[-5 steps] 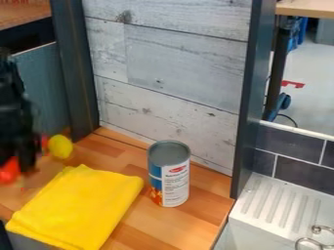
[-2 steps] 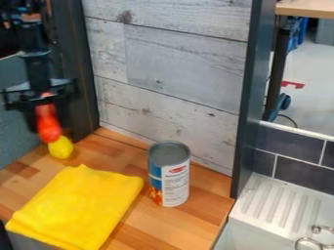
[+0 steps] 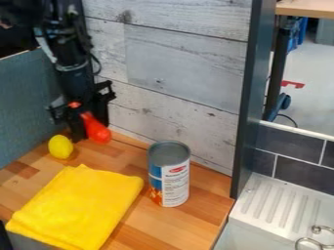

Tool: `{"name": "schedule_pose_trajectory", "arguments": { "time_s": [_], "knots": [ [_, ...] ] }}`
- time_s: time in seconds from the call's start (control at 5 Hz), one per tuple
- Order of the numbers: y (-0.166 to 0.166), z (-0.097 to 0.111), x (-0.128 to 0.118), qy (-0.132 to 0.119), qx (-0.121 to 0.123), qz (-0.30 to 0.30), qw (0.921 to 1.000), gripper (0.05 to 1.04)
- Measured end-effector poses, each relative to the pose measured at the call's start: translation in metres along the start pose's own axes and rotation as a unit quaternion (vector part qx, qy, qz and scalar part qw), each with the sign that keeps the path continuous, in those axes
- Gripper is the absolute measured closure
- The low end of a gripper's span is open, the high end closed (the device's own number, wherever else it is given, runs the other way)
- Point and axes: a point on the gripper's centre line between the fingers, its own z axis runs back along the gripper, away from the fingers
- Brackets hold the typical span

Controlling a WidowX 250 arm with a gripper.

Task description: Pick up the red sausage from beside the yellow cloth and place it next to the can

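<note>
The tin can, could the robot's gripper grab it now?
Probably not: the gripper is holding a red bulb-shaped object, though nothing seems to block the way to the tin can.

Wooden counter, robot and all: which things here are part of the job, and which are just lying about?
Part of the job:
- black gripper
- red bulb-shaped thing, held in it

Apparently just lying about, untouched on the counter:
- yellow lemon-like thing, near the gripper
- folded yellow cloth
- upright can
</note>
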Motion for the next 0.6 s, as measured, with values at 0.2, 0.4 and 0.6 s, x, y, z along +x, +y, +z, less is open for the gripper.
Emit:
{"name": "schedule_pose_trajectory", "arguments": {
  "time_s": [0.2, 0.4, 0.6],
  "knots": [
    [-0.013, -0.021, 0.001, -0.009, -0.010, 0.028, 0.9995, 0.521],
    [-0.031, -0.038, 0.013, -0.011, -0.030, 0.047, 0.9984, 0.521],
    [-0.040, -0.061, 0.020, -0.002, -0.032, 0.092, 0.9952, 0.521]
  ]
}}
